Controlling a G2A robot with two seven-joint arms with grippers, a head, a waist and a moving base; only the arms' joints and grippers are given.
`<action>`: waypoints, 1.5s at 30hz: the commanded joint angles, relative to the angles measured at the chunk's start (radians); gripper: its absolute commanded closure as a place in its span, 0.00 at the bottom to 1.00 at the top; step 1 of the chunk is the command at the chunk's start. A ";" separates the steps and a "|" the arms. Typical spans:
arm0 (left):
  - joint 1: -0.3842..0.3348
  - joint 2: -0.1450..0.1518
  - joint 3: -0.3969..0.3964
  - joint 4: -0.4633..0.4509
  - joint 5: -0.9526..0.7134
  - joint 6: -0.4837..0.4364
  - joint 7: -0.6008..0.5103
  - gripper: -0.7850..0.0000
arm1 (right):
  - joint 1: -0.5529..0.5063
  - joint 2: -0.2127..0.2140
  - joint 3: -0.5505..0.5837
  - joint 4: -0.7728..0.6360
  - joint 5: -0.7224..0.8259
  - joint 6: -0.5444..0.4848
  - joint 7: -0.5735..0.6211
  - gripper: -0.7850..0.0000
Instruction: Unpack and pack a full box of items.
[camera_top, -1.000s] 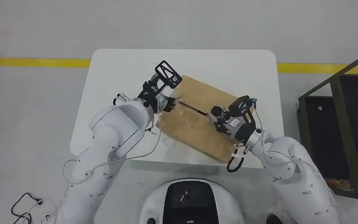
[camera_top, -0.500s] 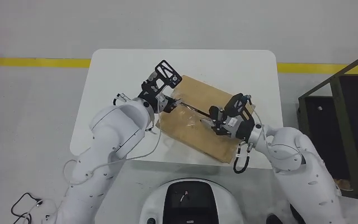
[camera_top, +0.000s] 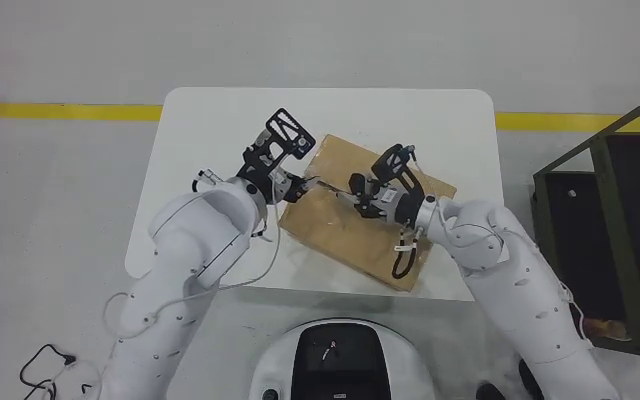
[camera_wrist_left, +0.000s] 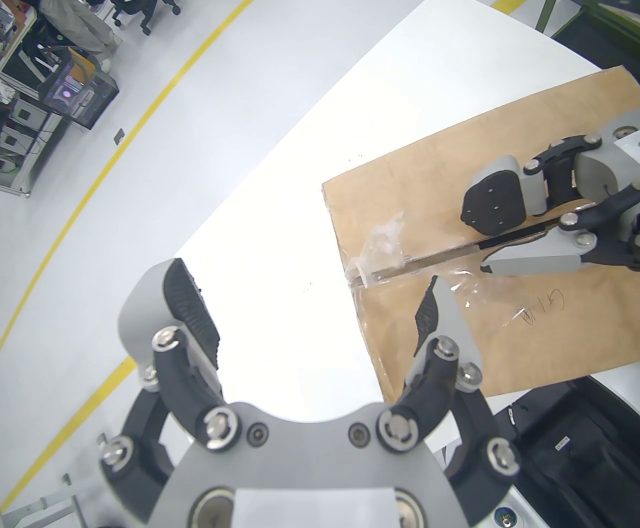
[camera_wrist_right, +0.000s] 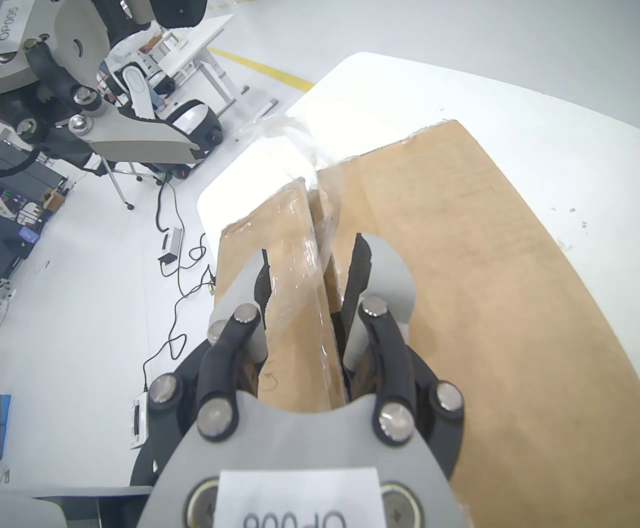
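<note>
The right gripper (camera_wrist_right: 312, 255) is partly open at the brown cardboard box's (camera_top: 350, 235) raised, tape-covered flap (camera_wrist_right: 290, 225), apparently prying its seam apart. The left gripper (camera_wrist_left: 305, 277) is hovering spread wide beside the box's corner.

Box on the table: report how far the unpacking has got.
Done: the clear tape is torn loose and bunched at one end of the top seam of the box. In hand: the right gripper sits on that seam; the left gripper, open, hovers at the box's end by the loose tape. Left: the flaps are only starting to open, so all unpacking and repacking remain.
</note>
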 joint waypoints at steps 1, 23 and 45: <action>0.006 0.001 -0.006 -0.007 0.000 0.001 -0.003 0.00 | 0.021 -0.005 -0.016 0.019 0.003 -0.001 -0.001 0.65; 0.181 0.027 -0.059 -0.130 0.013 -0.061 -0.068 0.00 | 0.060 0.009 0.075 0.018 0.438 0.042 0.300 1.00; 0.170 0.033 -0.054 -0.123 -0.002 -0.068 -0.060 0.00 | 0.012 0.042 0.144 0.047 0.544 0.148 0.485 1.00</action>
